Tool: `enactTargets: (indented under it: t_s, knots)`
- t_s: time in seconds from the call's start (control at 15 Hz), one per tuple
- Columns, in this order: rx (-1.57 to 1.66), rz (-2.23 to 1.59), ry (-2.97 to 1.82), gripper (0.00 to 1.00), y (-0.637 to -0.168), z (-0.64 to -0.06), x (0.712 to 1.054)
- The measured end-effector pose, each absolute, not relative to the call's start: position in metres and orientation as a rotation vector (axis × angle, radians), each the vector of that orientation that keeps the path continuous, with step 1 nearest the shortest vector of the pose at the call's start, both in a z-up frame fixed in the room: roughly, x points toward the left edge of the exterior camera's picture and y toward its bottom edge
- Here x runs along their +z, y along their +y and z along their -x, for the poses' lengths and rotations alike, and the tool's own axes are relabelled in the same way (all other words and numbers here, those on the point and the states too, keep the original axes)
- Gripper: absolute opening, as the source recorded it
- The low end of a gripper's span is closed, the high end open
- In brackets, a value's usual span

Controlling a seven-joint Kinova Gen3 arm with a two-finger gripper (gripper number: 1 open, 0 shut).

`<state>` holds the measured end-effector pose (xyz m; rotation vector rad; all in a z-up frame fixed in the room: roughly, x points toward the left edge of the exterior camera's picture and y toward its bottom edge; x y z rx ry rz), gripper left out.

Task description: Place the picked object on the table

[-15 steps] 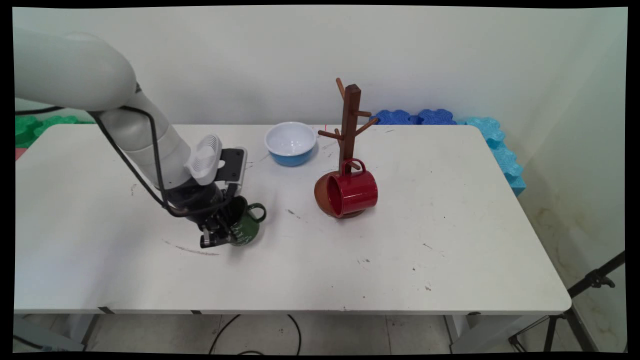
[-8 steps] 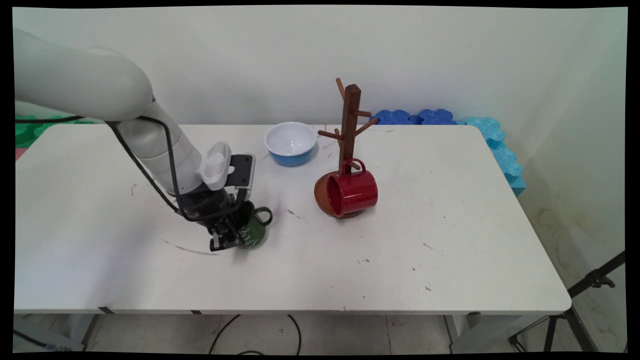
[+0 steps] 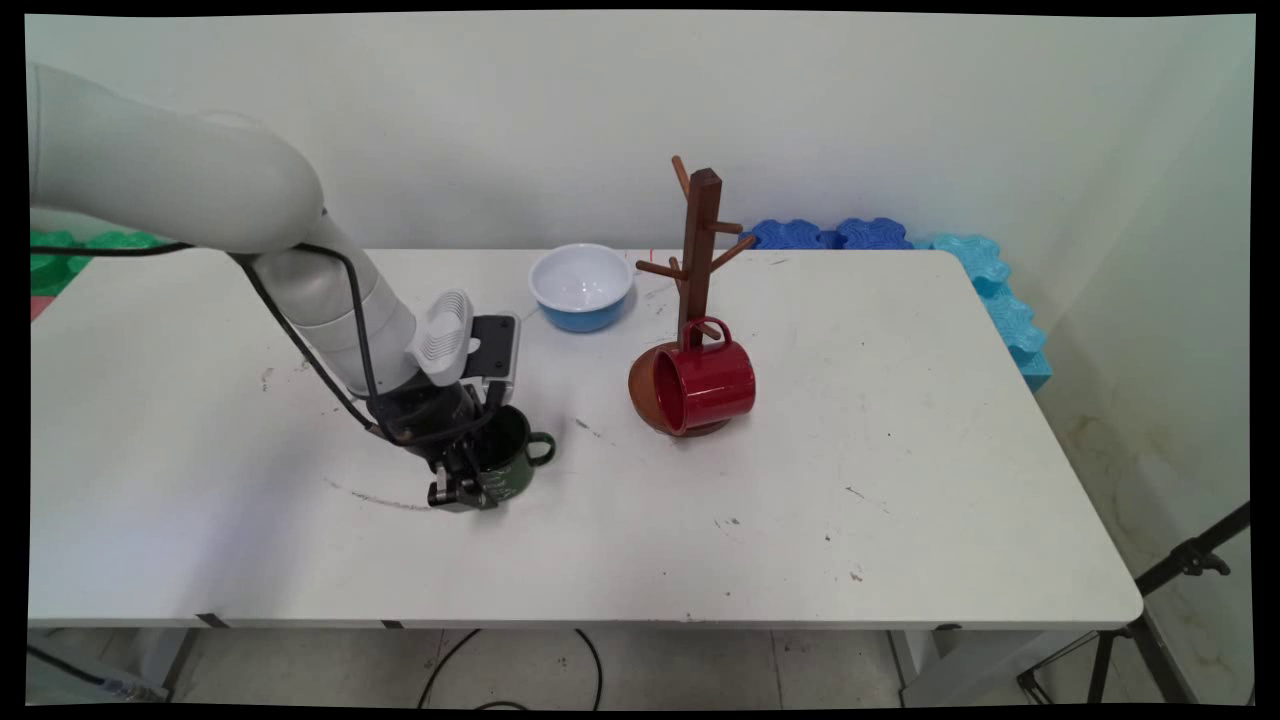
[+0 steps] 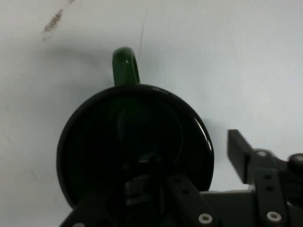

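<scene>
A dark green mug [image 3: 512,462] stands upright on the white table [image 3: 800,480], its handle [image 3: 541,449] pointing right. My gripper [image 3: 462,492] reaches down at the mug's near-left side. In the hand view the mug [image 4: 94,142] fills the middle, with its handle [image 4: 125,66] at the top. One finger goes down inside the mug, dark and hard to make out. The other finger [image 4: 239,151] is outside the rim with a strip of table showing between it and the wall. The gripper [image 4: 189,158] is open and straddles the rim.
A brown wooden mug tree [image 3: 700,250] stands to the right, with a red mug [image 3: 700,385] hanging on a low peg over its base. A blue bowl with a white inside [image 3: 581,285] sits behind. Blue foam mats [image 3: 900,240] lie past the table's far right edge.
The gripper and the green mug have shifted to the right together. The mug leaned earlier and now stands upright.
</scene>
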<state>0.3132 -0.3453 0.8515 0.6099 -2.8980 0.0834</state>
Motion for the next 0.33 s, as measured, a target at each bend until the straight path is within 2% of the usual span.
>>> enactTargets:
  t_s: [0.33]
  knots:
    - [0.087, -0.655, -2.841, 1.0, -0.3503, -0.3104, 0.8558]
